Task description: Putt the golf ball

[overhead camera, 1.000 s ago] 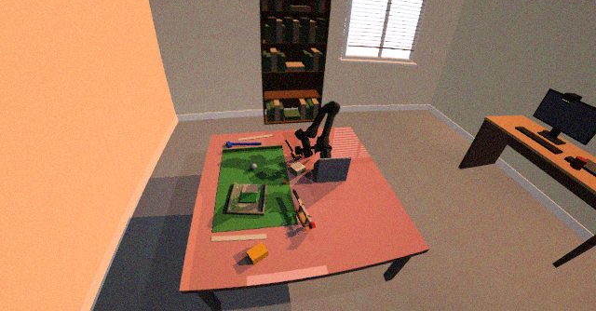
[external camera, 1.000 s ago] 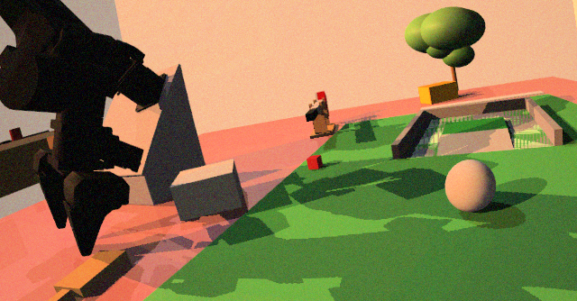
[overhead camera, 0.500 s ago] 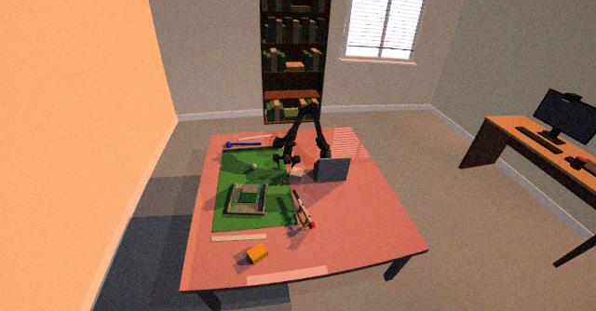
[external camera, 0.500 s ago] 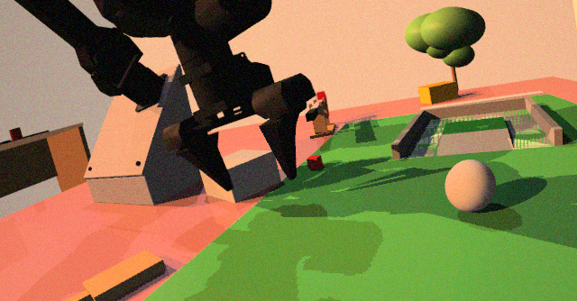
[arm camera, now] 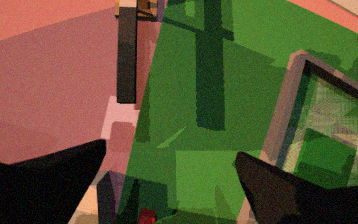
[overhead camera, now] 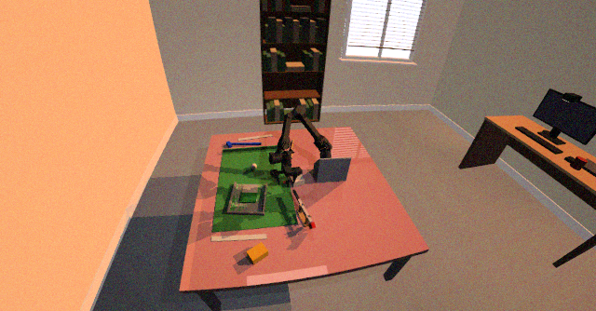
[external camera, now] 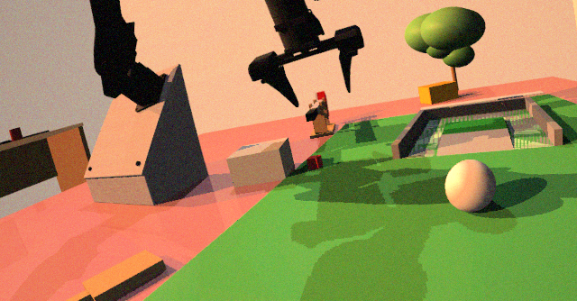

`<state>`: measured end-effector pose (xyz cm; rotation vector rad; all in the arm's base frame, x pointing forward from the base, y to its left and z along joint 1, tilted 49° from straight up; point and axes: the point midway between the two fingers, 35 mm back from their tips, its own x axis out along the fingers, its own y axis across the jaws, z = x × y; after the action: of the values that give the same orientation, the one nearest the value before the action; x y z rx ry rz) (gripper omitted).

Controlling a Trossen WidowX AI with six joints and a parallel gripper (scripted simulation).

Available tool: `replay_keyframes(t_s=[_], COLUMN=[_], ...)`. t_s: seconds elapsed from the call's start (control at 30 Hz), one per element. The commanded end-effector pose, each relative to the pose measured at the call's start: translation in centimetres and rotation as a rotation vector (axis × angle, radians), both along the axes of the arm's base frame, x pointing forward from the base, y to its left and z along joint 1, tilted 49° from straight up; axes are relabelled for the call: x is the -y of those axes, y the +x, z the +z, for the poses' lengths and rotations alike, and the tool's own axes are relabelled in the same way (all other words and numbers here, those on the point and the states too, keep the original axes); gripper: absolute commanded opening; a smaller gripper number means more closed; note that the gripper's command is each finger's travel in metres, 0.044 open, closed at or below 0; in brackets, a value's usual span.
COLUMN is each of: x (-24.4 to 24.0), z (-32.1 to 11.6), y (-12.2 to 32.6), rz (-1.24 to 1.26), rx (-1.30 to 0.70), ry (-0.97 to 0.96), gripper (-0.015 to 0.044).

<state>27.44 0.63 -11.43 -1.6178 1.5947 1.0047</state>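
The red putter [overhead camera: 304, 209] [arm camera: 126, 60] rests on a small wooden stand [external camera: 320, 124] beside the mat's edge, its red head at the far end and its dark handle toward the arm. My gripper [overhead camera: 285, 181] [external camera: 323, 99] [arm camera: 172, 152] is wide open and empty, above the mat's edge and short of the handle's end. The pale golf ball [overhead camera: 253, 167] [external camera: 470, 185] lies on the green mat [overhead camera: 223, 173] [external camera: 361, 269] [arm camera: 205, 175]. Beyond it, a walled frame [overhead camera: 264, 201] [external camera: 407, 134] [arm camera: 280, 110] surrounds the raised green [overhead camera: 250, 197] [external camera: 478, 124] [arm camera: 325, 152] and the pale ramp [external camera: 475, 141].
A grey wedge [overhead camera: 332, 169] [external camera: 178, 157] and a pale box [external camera: 259, 168] stand beside the mat. A small red cube [external camera: 315, 162] [arm camera: 147, 217] lies at its edge. A blue putter [overhead camera: 247, 143] lies at the back left. A yellow block [overhead camera: 257, 253] [external camera: 439, 92] sits beyond the mat.
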Motion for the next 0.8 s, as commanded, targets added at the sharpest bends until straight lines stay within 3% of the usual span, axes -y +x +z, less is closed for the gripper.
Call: replay_keyframes(t_s=[0.0, 0.77], x=[-4.9, -3.3], z=[-3.8, -6.4], y=[-3.3, -4.5], rz=[0.016, 0.021], rx=[-0.105, -0.125], ry=[-0.027, -0.042], gripper=[0.044, 0.044])
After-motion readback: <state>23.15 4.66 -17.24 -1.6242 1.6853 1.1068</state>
